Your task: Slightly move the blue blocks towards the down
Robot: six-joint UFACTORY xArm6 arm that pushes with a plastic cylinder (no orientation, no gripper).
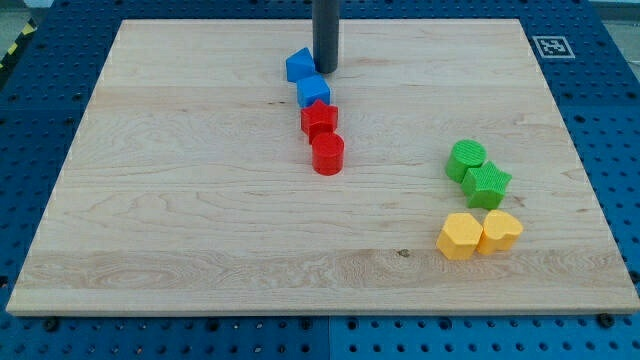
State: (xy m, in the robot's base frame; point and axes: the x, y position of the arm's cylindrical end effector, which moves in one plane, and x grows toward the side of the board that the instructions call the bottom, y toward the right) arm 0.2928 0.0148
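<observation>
The two blue blocks lie near the view's top, a little left of the board's middle. The upper blue block [298,65], with a pointed, house-like shape, is just to the view's left of my tip [325,70]; whether they touch I cannot tell. The blue cube [313,91] is just below my tip, slightly to the view's left, and it touches the upper blue block at one corner. My tip is a plain dark rod end that holds nothing and stands on the wooden board [180,200].

Further below my tip, the red star block [319,119] touches the blue cube, and the red cylinder [327,154] touches the star from below. Well apart, toward the view's lower right of my tip, are the green cylinder [466,159] and the green star block [487,184], touching. Below them the yellow hexagon block [459,236] and the yellow heart-like block [501,231] lie side by side.
</observation>
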